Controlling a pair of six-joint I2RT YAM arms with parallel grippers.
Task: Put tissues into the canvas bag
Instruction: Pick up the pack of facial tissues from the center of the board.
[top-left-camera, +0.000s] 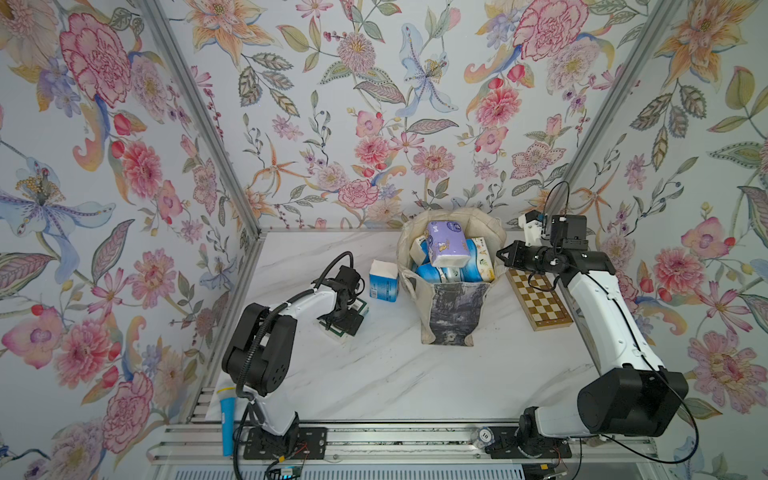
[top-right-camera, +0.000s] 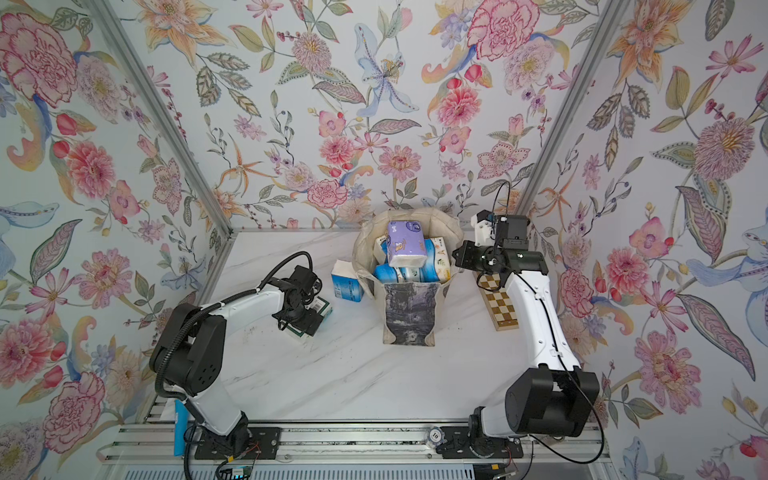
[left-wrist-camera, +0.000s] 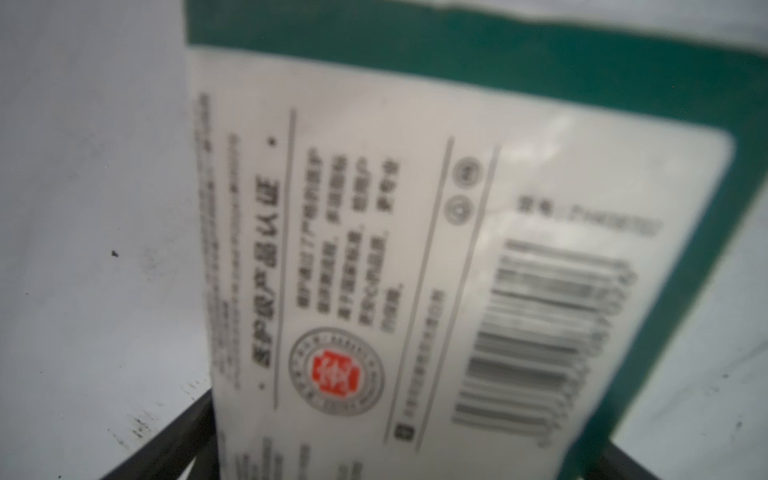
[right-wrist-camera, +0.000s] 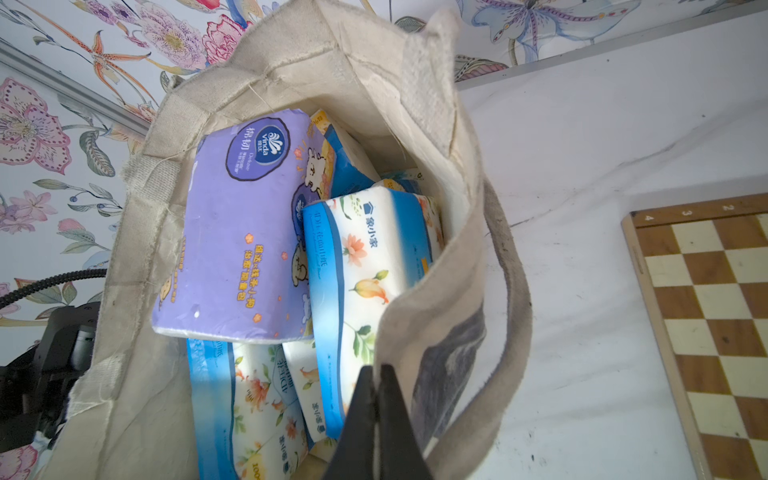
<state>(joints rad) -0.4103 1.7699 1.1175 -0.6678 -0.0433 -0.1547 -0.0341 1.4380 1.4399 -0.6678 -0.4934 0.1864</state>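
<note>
Cream canvas bag, a soft fabric tote with a dark printed picture on its front wall, stands open at the far middle of the white marble-patterned table. It is heaped. Several blue-and-white floral packs of plastic-wrapped tissue fill it, and a lilac pack lies on top with its upper end above the rim.

The right gripper is clenched; in its wrist view the closed fingers appear to pinch the bag's rim on the side facing the wooden chessboard.

The left gripper is closed around a green-and-white pack with a barcode, which lies flat on the table well apart from the bag. Its wrist view shows a finger at either side of the pack, gripping it. A second loose pack, a blue-and-white pack standing on end, is just beside the bag on the left arm's side.

Assessment: two packs are outstanding and the bag is close to full.

Hazards:
- The wrapper looks slick and the contents soft, so a shallow or off-centre closure could let the green-and-white pack slide out in transit.
- Dropping another pack onto the heap could dislodge the lilac pack over the rim.
- The upright pack stands on the likely route to the bag mouth and could be toppled by the arm.
- The bag is limp, so any pull from the clenched gripper could tip it or narrow its mouth.
</note>
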